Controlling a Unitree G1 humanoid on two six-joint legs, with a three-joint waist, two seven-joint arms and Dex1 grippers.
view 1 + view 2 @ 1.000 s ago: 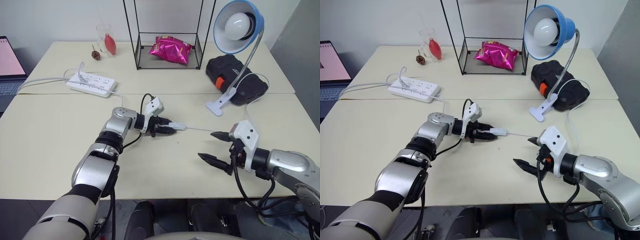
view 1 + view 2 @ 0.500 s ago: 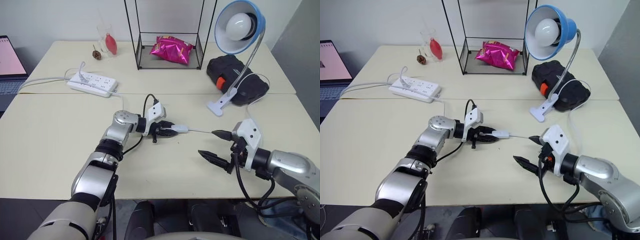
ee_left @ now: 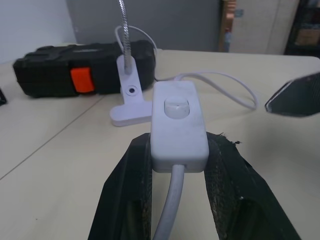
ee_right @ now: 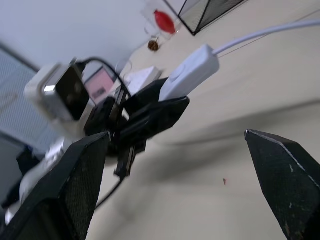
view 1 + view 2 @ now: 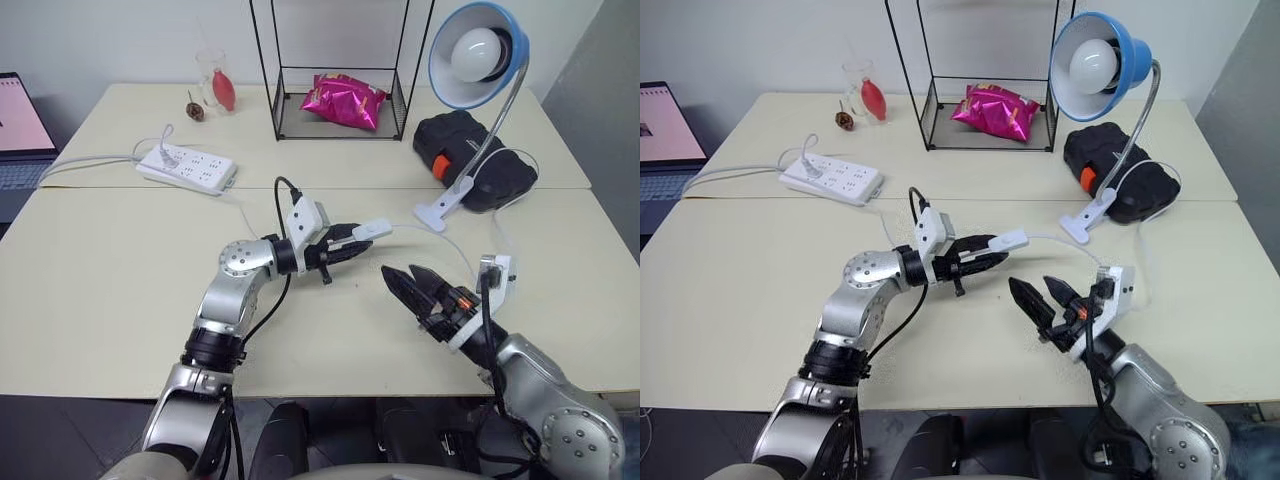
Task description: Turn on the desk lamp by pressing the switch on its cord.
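The desk lamp (image 5: 470, 55), blue-shaded with a white bulb, stands at the back right on its white clip base (image 5: 437, 212). Its thin white cord (image 5: 432, 234) runs from there to the switch (image 5: 372, 229). My left gripper (image 5: 350, 238) is shut on the rear end of the switch and holds it above the table. In the left wrist view the switch (image 3: 177, 125) sits between both fingers (image 3: 131, 190) with its rocker face up. My right gripper (image 5: 398, 272) is open just right of the switch, fingers pointing at it, not touching.
A white power strip (image 5: 187, 167) lies at the back left beside a laptop (image 5: 18, 130). A wire rack (image 5: 402, 100) holding a pink bag (image 5: 343, 100) and a black case (image 5: 475, 160) stand along the back. A glass (image 5: 212, 82) stands far left.
My left gripper has lifted the switch off the table and drawn it back and to the right. My right gripper has rolled and swung left towards the switch.
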